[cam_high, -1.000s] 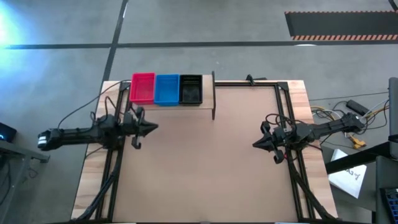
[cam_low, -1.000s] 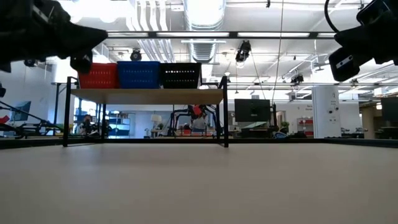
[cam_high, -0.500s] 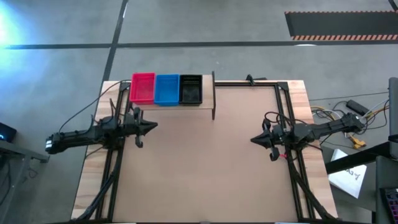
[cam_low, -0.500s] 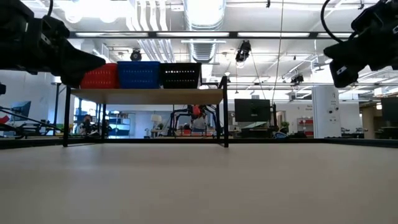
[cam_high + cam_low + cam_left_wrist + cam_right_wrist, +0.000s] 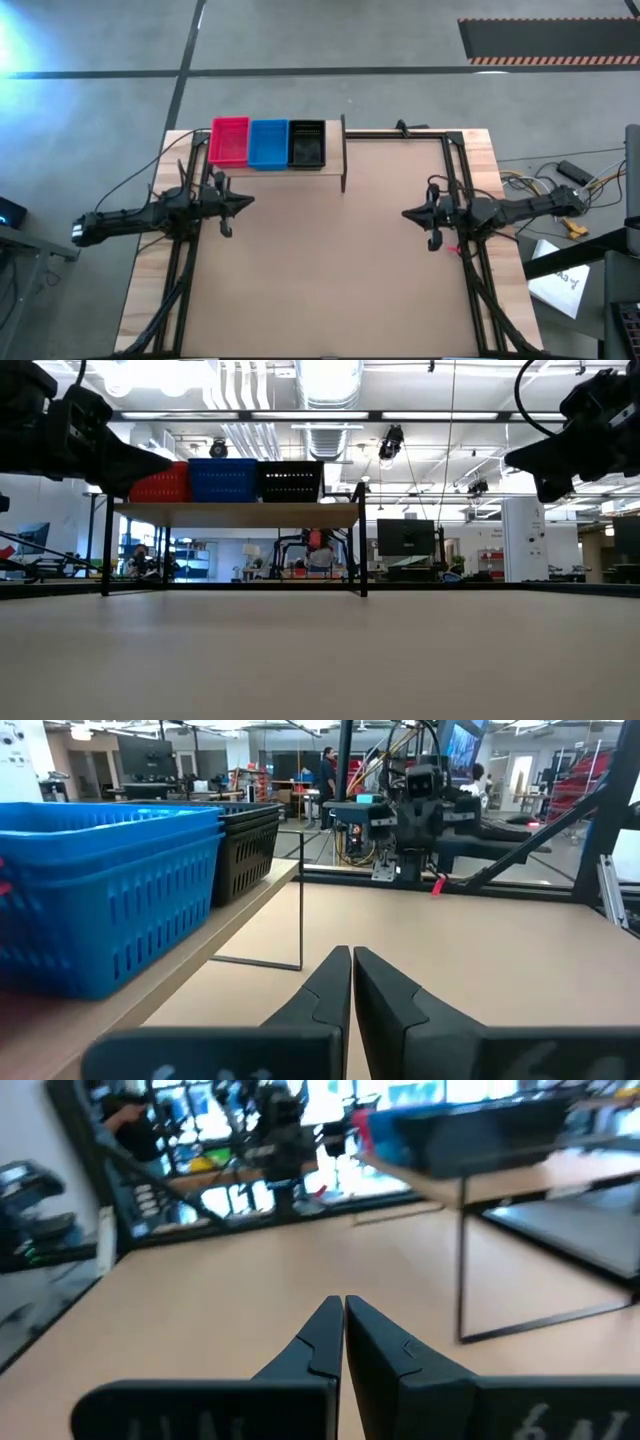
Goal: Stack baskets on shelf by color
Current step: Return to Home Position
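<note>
Three basket stacks sit side by side on the shelf [image 5: 337, 152] at the table's far left: red-pink baskets [image 5: 229, 141], blue baskets [image 5: 268, 143] and black baskets [image 5: 306, 143]. In the low view they rest on the wood plank [image 5: 235, 514]. My left gripper [image 5: 250, 202] hovers shut just near of the shelf, above the table; its wrist view shows the blue baskets [image 5: 100, 890] and black baskets [image 5: 245, 845] close by. My right gripper [image 5: 405, 214] hangs shut over the table's right side, holding nothing.
The brown tabletop [image 5: 330, 270] stretches between both arms. Black frame rails [image 5: 455, 170] run along the table's far and side edges. Cables and papers [image 5: 560, 280] lie off the right edge. The shelf's black end posts [image 5: 362, 540] stand on the table.
My right arm has moved a little toward the table's left and far edge and turned its gripper. My left arm has drawn slightly toward the near edge and lowered a bit beside the shelf. The baskets have stayed in place.
</note>
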Tool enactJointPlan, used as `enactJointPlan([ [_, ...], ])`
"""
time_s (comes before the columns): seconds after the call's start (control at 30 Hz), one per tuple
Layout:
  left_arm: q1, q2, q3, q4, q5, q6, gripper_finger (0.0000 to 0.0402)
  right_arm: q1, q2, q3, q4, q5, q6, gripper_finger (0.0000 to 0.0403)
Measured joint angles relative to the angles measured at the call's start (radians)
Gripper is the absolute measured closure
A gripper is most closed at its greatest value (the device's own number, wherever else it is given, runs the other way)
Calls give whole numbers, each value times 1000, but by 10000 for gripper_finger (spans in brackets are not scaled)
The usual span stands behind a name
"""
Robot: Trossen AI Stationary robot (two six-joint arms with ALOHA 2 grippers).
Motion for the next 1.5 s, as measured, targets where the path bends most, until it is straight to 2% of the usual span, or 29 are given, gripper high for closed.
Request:
enactJointPlan([
  [0.1, 0, 11, 0, -1, 0, 0, 402, -66, -51, 0, -6, -23, -11, 394],
  [0.3, 0, 29, -1, -2, 1, 13, 402, -232, -133, 0, -40, -228, -12, 394],
  [0.43, 0, 50, -2, -6, 26, 57, 402, -298, -129, 0, -41, -358, -29, 394],
  [0.53, 0, 76, -2, -2, 27, 54, 402, -312, -118, 0, -42, -357, -27, 394],
  [0.67, 0, 113, -2, 5, 27, 54, 402, -313, -100, 0, -52, -293, -39, 394],
  [1.27, 0, 199, -3, 27, 32, 53, 402, -312, -86, 0, -46, -282, -38, 394],
  [1.5, -2, 139, -3, 26, 33, 52, 402, -309, -94, 0, -46, -282, -39, 394],
])
